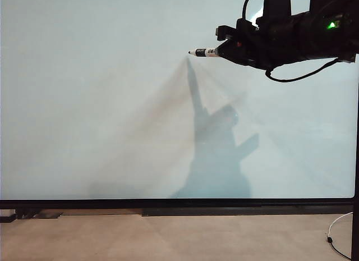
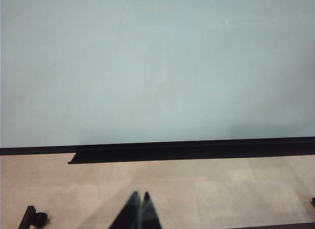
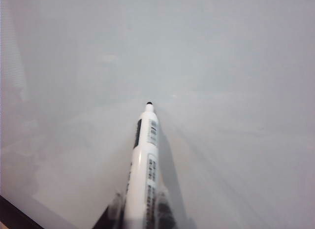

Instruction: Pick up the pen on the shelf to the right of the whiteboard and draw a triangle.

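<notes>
The whiteboard [image 1: 112,104] fills most of the exterior view, glossy pale grey with a thin black frame, and I see no drawn line on it. My right gripper [image 1: 224,50] reaches in from the upper right, shut on the pen [image 1: 203,52], a slim white marker whose black tip points left, close to the board's surface. The right wrist view has the pen [image 3: 143,165] sticking out between my right gripper's [image 3: 141,209] fingers, tip towards the board. My left gripper [image 2: 140,195] is shut, empty, below the board over the floor. The shelf is out of view.
The board's black bottom rail [image 1: 179,204] runs across the lower part of the exterior view, with tan floor [image 1: 168,238] beneath. A white cable [image 1: 336,238] lies at the lower right. A small black foot [image 2: 33,218] sits on the floor near the left gripper.
</notes>
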Robot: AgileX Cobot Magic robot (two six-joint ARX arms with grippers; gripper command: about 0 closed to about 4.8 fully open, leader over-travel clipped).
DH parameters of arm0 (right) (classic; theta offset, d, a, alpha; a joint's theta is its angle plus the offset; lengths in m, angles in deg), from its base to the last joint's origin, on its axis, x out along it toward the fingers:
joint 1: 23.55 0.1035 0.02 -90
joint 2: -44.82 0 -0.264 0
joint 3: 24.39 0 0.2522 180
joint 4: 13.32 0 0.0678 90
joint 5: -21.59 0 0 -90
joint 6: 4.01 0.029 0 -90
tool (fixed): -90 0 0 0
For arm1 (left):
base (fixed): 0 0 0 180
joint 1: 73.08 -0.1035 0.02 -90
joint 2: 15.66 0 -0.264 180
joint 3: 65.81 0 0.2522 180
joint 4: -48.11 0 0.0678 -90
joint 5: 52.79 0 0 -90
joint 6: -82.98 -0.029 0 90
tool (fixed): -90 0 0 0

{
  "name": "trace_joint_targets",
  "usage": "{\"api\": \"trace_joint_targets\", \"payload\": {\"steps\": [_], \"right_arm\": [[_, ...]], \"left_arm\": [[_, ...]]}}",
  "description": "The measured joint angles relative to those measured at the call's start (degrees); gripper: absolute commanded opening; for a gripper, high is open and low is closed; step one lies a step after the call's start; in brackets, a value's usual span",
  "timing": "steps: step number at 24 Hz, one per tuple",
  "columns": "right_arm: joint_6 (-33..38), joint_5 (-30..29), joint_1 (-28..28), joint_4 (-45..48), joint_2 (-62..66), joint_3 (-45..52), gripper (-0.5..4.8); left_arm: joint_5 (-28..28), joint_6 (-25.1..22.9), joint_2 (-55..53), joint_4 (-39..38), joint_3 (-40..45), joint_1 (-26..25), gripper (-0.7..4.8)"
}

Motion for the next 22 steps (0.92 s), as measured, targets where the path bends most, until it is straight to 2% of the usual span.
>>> {"api": "trace_joint_targets", "payload": {"steps": [22], "right_arm": [[0.35, 1.29, 0.04, -0.09, 2.75, -0.39, -0.03]], "left_arm": [[0.0, 0.0, 0.0, 0.0, -0.02, 0.0, -0.05]]}}
